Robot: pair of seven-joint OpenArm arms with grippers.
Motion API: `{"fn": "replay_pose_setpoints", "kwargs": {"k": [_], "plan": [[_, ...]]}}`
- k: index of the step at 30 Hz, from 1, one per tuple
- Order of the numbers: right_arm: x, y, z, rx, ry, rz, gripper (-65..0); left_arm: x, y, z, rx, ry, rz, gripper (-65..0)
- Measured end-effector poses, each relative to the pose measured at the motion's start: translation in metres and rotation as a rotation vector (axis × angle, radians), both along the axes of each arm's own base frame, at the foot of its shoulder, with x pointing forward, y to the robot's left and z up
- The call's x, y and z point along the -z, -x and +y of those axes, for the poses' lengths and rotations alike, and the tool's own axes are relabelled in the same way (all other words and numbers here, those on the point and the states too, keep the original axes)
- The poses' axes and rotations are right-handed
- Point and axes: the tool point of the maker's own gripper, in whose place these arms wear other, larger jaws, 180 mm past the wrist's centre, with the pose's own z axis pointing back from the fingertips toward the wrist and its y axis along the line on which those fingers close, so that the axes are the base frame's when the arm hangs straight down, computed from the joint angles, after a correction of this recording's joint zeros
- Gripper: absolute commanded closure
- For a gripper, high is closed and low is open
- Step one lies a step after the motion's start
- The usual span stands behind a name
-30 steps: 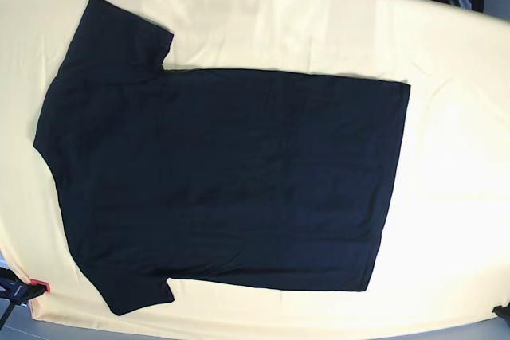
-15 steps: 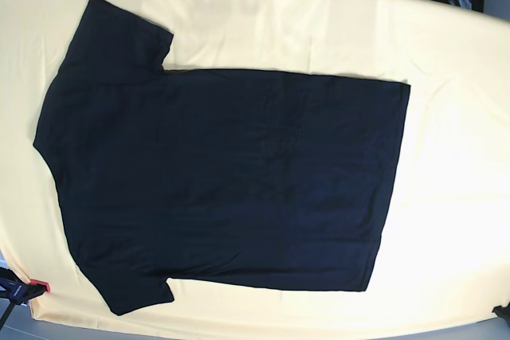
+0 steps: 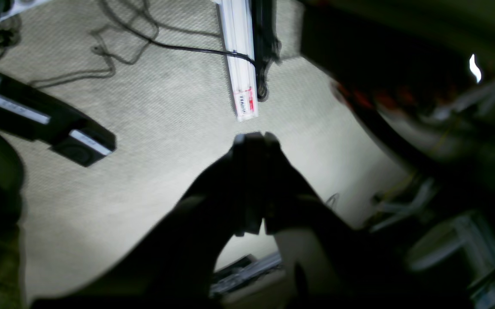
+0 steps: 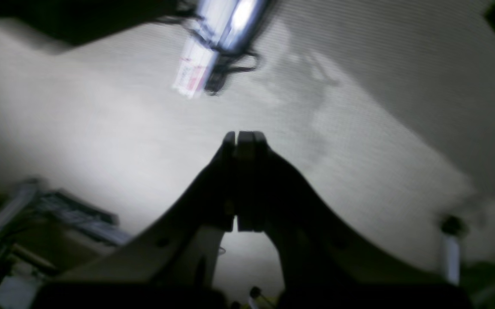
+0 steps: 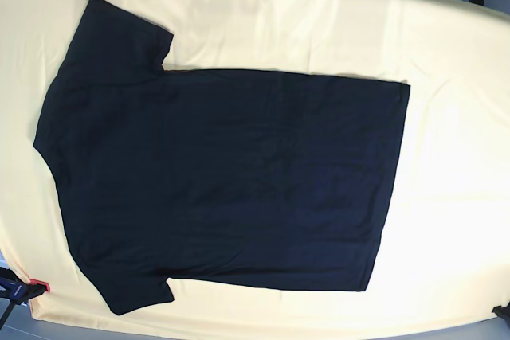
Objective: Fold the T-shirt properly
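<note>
Base view: T-shirt (image 5: 223,177) flat, lengthwise left-right, hem right.

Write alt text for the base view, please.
A black T-shirt lies spread flat, plain side up, on a pale yellow cloth, with its sleeves toward the left and its hem toward the right. No robot arm touches it.

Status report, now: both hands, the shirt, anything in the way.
Left hand shut, empty, over floor. Right hand shut, empty, over floor. T-shirt flat, unfolded, plain side up on pale yellow cloth. Nothing on it.
</note>
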Motion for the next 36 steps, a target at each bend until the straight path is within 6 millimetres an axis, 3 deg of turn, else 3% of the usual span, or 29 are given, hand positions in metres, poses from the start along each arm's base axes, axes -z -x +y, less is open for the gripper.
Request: {"fn": "replay_pose_setpoints", "kwargs": {"k": [7, 12, 16, 20, 26, 30, 36], "plan": [[-0.052, 0.051, 0.003, -0.056, -0.042, 0.028, 0.0, -0.055, 0.050, 0.007, 0.204, 0.046, -0.023, 0.0], [-0.098, 0.059, 0.016, -0.089, -0.094, -0.018, 0.0, -0.098, 0.060, 0.011, 0.295, 0.085, -0.050, 0.0], [-0.132, 0.058, 0.008, -0.101, -0.051, -0.056, 0.0, -0.131, 0.065, 0.018, 0.353, 0.086, -0.072, 0.0], [-0.166, 0.039, 0.004, -0.114, -0.045, -0.147, 0.0, -0.159, 0.040, 0.028, 0.408, 0.039, -0.178, 0.0], [-0.200, -0.025, -0.028, -0.205, 0.138, -0.419, 0.0, -0.197, -0.041, 0.053, 0.434, -0.093, -0.425, 0.0], [-0.216, -0.055, -0.048, -0.234, 0.238, -0.524, 0.0, -0.226, -0.092, 0.069, 0.420, -0.175, -0.573, 0.0], [-0.255, -0.116, -0.079, -0.186, 0.371, -0.730, 0.0, -0.277, -0.149, 0.074, 0.426, -0.247, -0.784, 0.0]]}}
